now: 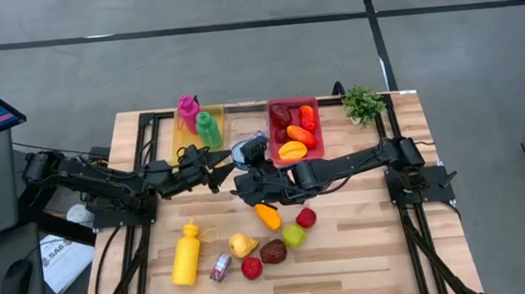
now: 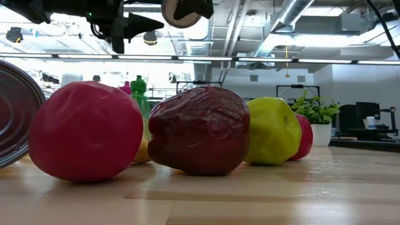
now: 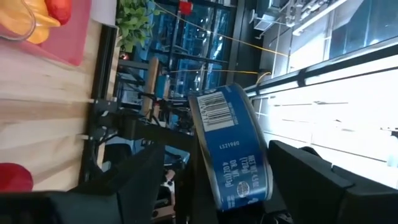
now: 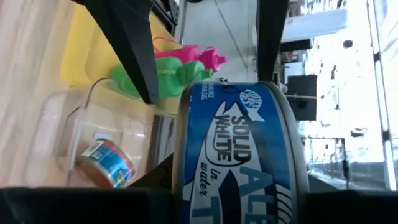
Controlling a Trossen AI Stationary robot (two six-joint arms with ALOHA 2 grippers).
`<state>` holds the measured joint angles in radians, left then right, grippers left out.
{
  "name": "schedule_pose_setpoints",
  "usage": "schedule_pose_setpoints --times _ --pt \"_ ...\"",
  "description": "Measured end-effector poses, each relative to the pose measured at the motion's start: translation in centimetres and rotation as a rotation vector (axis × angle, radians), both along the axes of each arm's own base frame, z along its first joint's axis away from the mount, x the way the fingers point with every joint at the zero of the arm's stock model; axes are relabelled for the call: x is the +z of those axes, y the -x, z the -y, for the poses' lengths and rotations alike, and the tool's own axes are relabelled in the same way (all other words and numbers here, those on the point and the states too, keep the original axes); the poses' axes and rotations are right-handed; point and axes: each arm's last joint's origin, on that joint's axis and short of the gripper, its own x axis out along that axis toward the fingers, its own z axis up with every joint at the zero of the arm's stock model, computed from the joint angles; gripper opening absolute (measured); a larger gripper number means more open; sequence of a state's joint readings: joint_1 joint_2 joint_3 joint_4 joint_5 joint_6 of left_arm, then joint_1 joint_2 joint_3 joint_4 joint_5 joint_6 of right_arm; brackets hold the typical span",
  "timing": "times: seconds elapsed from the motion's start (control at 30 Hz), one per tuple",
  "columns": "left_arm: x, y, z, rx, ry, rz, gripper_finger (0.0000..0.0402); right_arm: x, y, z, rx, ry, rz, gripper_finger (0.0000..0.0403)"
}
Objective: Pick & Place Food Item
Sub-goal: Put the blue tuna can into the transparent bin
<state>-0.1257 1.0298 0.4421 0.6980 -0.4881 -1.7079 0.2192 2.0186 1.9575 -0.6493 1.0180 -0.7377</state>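
Note:
A blue tuna can hangs above the middle of the table, in front of the clear bin. My right gripper reaches in from the right and is shut on it. My left gripper comes from the left and is open. Its two fingers stand wide on either side of the can, with a gap showing on one side only. In the low view the can's pale flat end shows high above the table. My right gripper pinches the can between its two fingers, which lie against the two flat ends near its lower part. The can's label side faces the wrist. The can stands on edge, lifted clear of the table.
The red bin holds several food items. A yellow bin holds a pink and a green bottle, and a clear bin beside it holds a small can. A yellow bottle, a small can and several fruits lie near the front. A plant stands far right.

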Motion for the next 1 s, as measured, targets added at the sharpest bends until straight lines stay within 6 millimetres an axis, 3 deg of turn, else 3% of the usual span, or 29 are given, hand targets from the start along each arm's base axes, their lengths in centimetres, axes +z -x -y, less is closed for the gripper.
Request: schedule_pose_setpoints --times 0.77,1.0 --pt "0.21 -0.02 -0.03 -0.014 0.002 0.026 0.0272 0.33 -0.57 0.30 0.150 0.017 -0.077 0.0114" --pt "0.22 -0.03 0.02 -0.030 -0.001 0.026 0.0217 0.32 -0.60 0.45 0.153 0.020 -0.085 0.0114"
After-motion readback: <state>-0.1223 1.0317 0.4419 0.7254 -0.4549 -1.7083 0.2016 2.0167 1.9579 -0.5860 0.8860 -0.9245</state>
